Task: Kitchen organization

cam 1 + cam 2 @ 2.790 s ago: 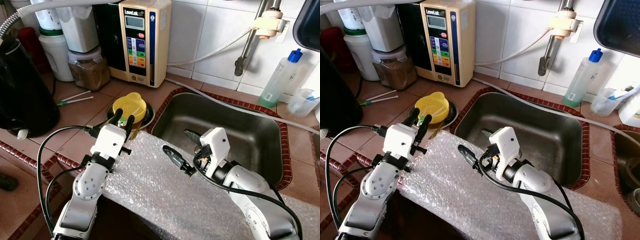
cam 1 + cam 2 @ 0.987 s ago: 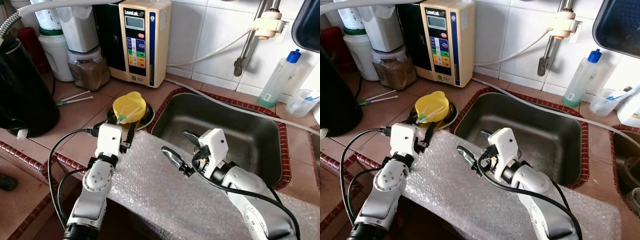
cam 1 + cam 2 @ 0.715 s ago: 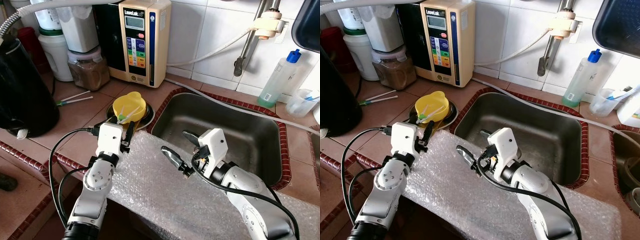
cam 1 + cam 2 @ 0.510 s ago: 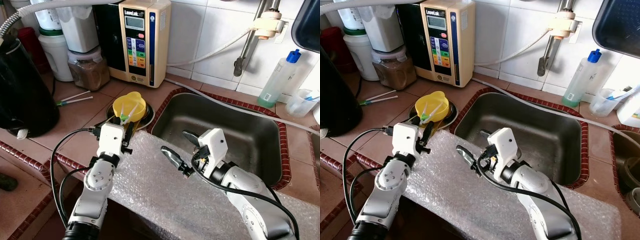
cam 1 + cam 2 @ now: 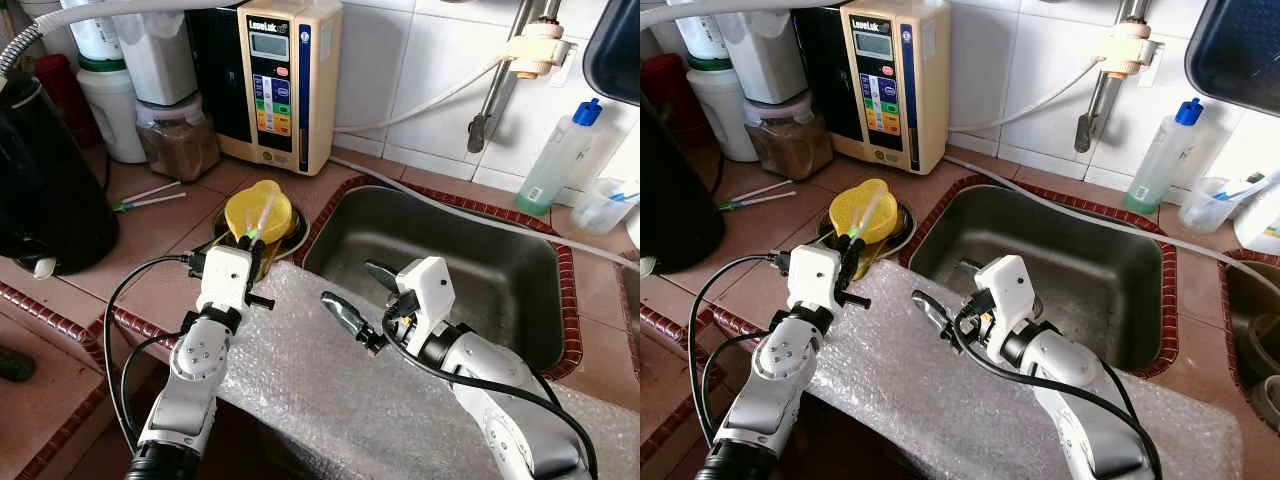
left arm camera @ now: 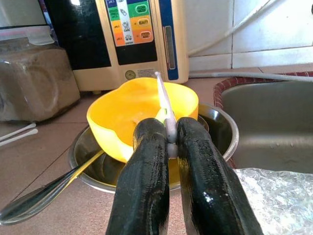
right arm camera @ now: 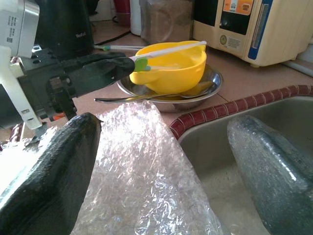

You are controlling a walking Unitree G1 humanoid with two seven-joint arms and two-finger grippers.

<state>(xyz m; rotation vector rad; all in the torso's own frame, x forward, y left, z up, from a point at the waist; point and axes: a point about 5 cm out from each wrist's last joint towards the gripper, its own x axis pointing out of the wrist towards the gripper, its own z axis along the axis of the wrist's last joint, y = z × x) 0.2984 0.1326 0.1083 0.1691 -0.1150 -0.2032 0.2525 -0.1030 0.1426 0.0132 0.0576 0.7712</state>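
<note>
The left gripper [image 5: 247,243] has its fingers [image 6: 146,161] clenched on a thin white utensil with a green collar [image 5: 258,219]. Its long axis runs away from the robot, free tip slanting up over the yellow bowl [image 5: 259,211], which sits in a steel dish [image 6: 222,129] on the tiled bench [image 5: 165,225]. A dark spoon [image 6: 44,188] leans in the dish. The right gripper [image 5: 355,298] hangs with fingers [image 7: 54,161] spread wide above the bubble wrap [image 5: 330,390] draped over the bench edge, beside the sink [image 5: 480,270]. A beige water unit [image 5: 285,80] stands behind the bowl.
</note>
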